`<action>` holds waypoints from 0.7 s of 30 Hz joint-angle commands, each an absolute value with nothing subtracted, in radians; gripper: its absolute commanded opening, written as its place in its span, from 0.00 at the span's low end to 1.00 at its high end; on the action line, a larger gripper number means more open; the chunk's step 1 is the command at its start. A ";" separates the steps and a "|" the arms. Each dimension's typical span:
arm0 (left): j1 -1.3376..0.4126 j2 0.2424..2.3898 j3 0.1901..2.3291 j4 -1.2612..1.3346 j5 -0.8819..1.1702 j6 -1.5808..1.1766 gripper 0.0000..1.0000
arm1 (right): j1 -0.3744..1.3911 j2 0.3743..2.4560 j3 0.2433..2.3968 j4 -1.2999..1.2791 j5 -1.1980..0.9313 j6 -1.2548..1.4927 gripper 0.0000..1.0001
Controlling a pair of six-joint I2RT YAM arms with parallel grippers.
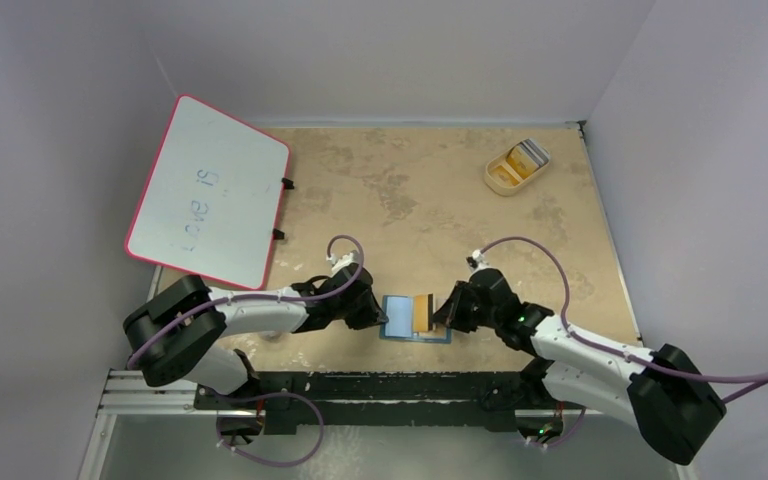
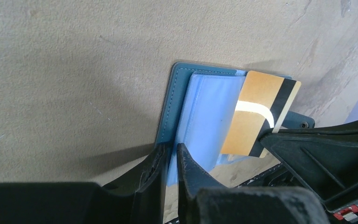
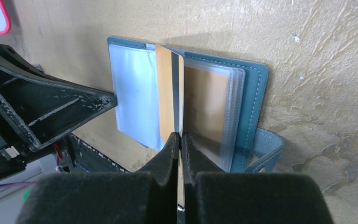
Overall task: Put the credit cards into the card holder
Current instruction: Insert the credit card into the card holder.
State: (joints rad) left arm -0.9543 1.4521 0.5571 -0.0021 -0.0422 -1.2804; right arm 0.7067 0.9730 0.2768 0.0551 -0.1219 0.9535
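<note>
Tan worktop (image 1: 410, 200): at 6 o'clock the card holder (image 1: 398, 318) lies open. My left tool (image 2: 170, 153) pinches its left side to steady it; my right tool (image 3: 179, 140) grips an orange credit card (image 3: 168, 93) edgewise, aimed at a pocket.

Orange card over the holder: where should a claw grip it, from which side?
Its right long edge, from the right side, as the right claw has it. The orange card is tilted over the open card holder, leaving its left edge free for a pocket.

Card (image 3: 164, 93) right edge partly hidden btwn R jaws.
</note>
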 commanded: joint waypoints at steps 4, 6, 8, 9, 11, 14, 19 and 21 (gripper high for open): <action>-0.957 1.465 0.522 -0.030 -0.100 -1.291 0.15 | 0.723 1.063 0.217 0.206 -0.213 0.984 0.00; -0.956 1.468 0.522 -0.027 -0.103 -1.291 0.16 | 0.726 1.079 0.211 0.233 -0.234 0.987 0.00; -0.957 1.475 0.522 -0.024 -0.103 -1.290 0.16 | 0.727 1.091 0.206 0.253 -0.249 0.993 0.00; -0.956 1.478 0.522 -0.022 -0.104 -1.290 0.16 | 0.728 1.094 0.206 0.254 -0.249 0.997 0.00; -0.956 1.482 0.521 -0.022 -0.103 -1.291 0.16 | 0.730 1.094 0.203 0.262 -0.247 1.004 0.00; -0.957 1.479 0.515 -0.018 -0.107 -1.295 0.16 | 0.730 1.099 0.195 0.280 -0.261 1.009 0.00; -0.958 1.481 0.518 -0.022 -0.118 -1.297 0.16 | 0.730 1.067 0.207 0.185 -0.247 0.994 0.00; -0.959 1.488 0.521 -0.019 -0.115 -1.296 0.16 | 0.730 1.032 0.205 0.150 -0.220 0.986 0.00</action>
State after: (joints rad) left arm -0.9562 1.4494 0.5457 0.0208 -0.0505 -1.2991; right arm 0.7197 1.0771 0.2142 0.2714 -0.2279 1.0069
